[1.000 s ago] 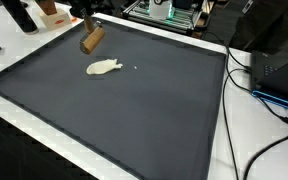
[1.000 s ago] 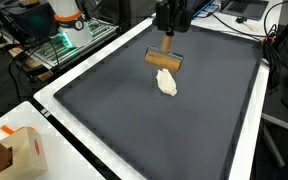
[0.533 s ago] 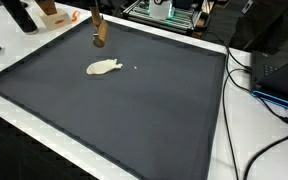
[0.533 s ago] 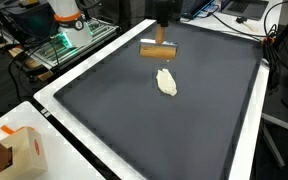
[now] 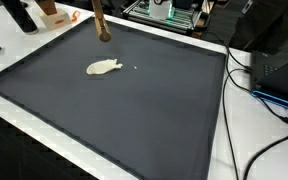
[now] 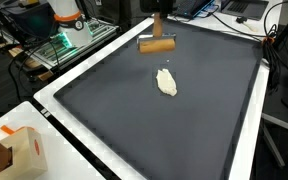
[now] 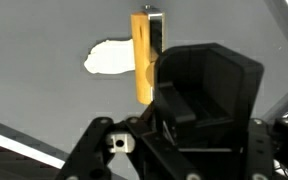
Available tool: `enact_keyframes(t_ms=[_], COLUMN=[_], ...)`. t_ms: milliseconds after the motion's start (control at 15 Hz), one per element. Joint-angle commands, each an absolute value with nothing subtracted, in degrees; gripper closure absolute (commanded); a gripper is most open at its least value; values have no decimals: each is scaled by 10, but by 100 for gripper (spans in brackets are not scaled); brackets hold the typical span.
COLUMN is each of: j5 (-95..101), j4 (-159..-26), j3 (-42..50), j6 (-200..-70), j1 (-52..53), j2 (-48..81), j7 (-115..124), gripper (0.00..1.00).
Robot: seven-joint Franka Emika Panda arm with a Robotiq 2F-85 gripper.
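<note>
Even, diffuse room light fills both exterior views; shadows on the dark mat [image 5: 134, 110] are faint; the white bench [image 5: 230, 120] rim reads bright without glare; in the wrist view the tool [image 7: 149, 45] looms dark and soft-focused beside the brightly lit wooden roller [image 7: 140, 70].

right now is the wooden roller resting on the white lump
No, the wooden roller hangs in the claw, clear of the white lump on the dark mat.

Exterior views overlook the mat [image 5: 134, 110] from different sides; close wrist view shares the white scrap [image 7: 109, 57].
</note>
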State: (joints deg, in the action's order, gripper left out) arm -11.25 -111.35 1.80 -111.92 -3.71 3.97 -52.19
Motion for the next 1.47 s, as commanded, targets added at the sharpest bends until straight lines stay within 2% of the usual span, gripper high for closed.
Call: enact_keyframes(t_ms=[0, 200, 267, 1400], j5=[-112, -112, -112, -118], j4=[-1112, -1112, -1112, -1104], j3=[18, 18, 18, -22], j6=[-1118, -1118, -1118, -1235], j1=[-37, -37, -37, -48], j2=[39, 39, 39, 179], j7=[-523, -526, -527, -613], gripper=[52, 52, 77, 77])
